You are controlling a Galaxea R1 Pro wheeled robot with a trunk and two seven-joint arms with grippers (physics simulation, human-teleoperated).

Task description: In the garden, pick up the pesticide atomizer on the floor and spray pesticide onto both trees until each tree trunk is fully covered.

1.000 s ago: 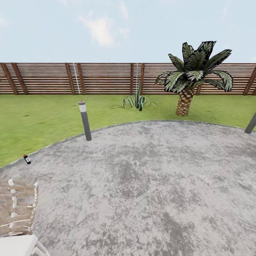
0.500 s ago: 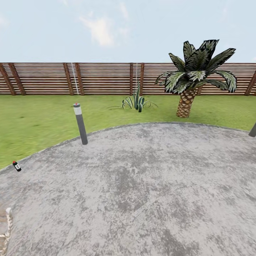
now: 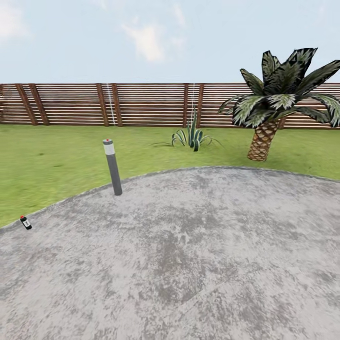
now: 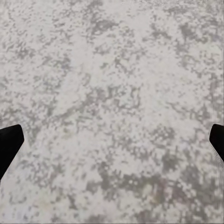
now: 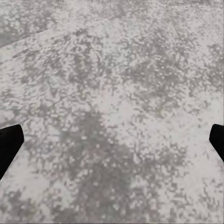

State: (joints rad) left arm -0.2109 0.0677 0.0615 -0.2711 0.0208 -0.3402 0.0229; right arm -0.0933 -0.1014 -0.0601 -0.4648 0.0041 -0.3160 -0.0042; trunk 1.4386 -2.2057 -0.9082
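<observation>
A small dark pesticide atomizer (image 3: 25,222) with a red cap lies tilted on the grey paving, at its left rim beside the lawn, in the head view. The two thick bare-trunked trees are out of view. In the left wrist view, my left gripper (image 4: 112,144) is open: its dark fingertips (image 4: 9,144) sit far apart over bare mottled paving. In the right wrist view, my right gripper (image 5: 112,144) is open in the same way, with nothing between its fingertips (image 5: 9,144).
A grey bollard lamp (image 3: 113,167) stands at the paving's curved edge. Beyond it lies green lawn (image 3: 52,160), a spiky low plant (image 3: 191,137), a short scaly-trunked palm (image 3: 267,127) and a brown slat fence (image 3: 141,104).
The camera has moved: a wicker chair at the lower left has slid out of the picture. The atomizer, lamp and palm sit at shifted places. Nothing has been picked up.
</observation>
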